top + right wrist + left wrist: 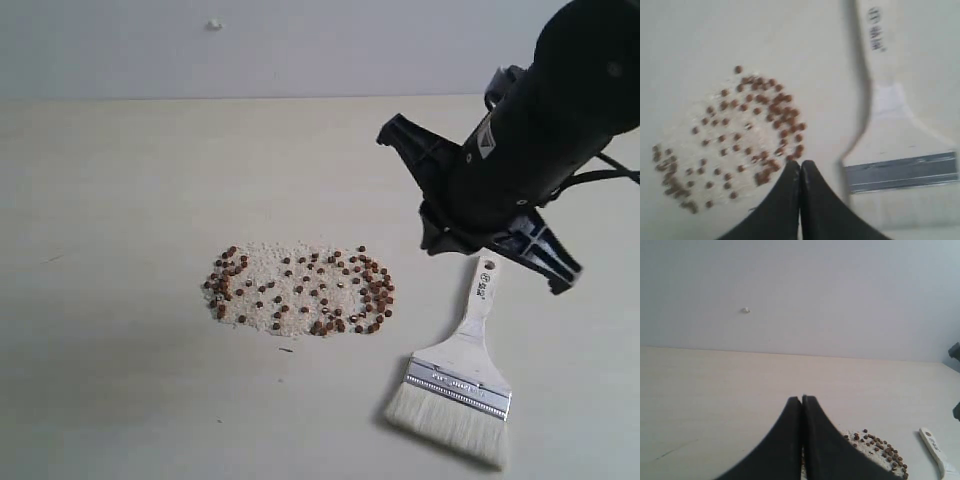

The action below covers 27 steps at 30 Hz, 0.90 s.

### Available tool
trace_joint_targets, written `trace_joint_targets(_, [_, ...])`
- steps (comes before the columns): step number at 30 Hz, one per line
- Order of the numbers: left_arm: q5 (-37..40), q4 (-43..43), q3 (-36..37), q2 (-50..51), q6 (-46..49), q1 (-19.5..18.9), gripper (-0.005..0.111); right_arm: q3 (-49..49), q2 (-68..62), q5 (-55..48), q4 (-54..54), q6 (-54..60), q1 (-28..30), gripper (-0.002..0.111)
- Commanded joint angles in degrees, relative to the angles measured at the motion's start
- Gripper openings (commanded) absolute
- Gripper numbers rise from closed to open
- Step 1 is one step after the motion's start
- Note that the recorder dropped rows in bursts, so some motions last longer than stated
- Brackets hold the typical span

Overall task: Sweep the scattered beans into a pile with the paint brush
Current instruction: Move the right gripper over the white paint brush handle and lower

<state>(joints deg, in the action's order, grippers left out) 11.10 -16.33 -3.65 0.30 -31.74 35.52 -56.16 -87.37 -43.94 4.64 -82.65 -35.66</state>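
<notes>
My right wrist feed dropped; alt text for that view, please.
The shut right gripper hangs above the table, holding nothing. Just past its tips lie the scattered beans among fine white grains, with the paint brush lying flat beside them.

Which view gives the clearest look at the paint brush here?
The exterior view: the paint brush shows whole, from handle hole to bristles. The right wrist view shows the paint brush blurred, handle and ferrule only, bristles mostly cut off. The left wrist view catches just its handle end at the frame's edge.
</notes>
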Motion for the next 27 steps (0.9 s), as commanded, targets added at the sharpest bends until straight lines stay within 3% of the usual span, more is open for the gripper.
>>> trace_joint_targets(1, [-0.10, 0.07, 0.33, -0.30, 0.01, -0.21, 0.000, -1.92, -0.04, -10.60, 15.25, -11.25, -4.42, 0.000])
trace_joint_targets(7, [-0.10, 0.07, 0.33, -0.30, 0.01, -0.21, 0.000, -1.92, -2.76, -15.52, 16.15, -16.53, -8.96, 0.000])
trace_joint_targets(17, [-0.10, 0.07, 0.33, -0.30, 0.01, -0.21, 0.000, -1.92, -8.46, -14.33, 13.31, -14.39, -8.99, 0.001])
trace_joint_targets(23, [-0.10, 0.07, 0.33, -0.30, 0.01, -0.21, 0.000, -1.92, -9.48, -12.56, 13.44, -11.12, -8.99, 0.039])
trace_joint_targets(27, [-0.10, 0.07, 0.33, -0.30, 0.01, -0.21, 0.000, -1.92, -9.48, -12.71, 10.51, -3.90, -5.22, 0.050])
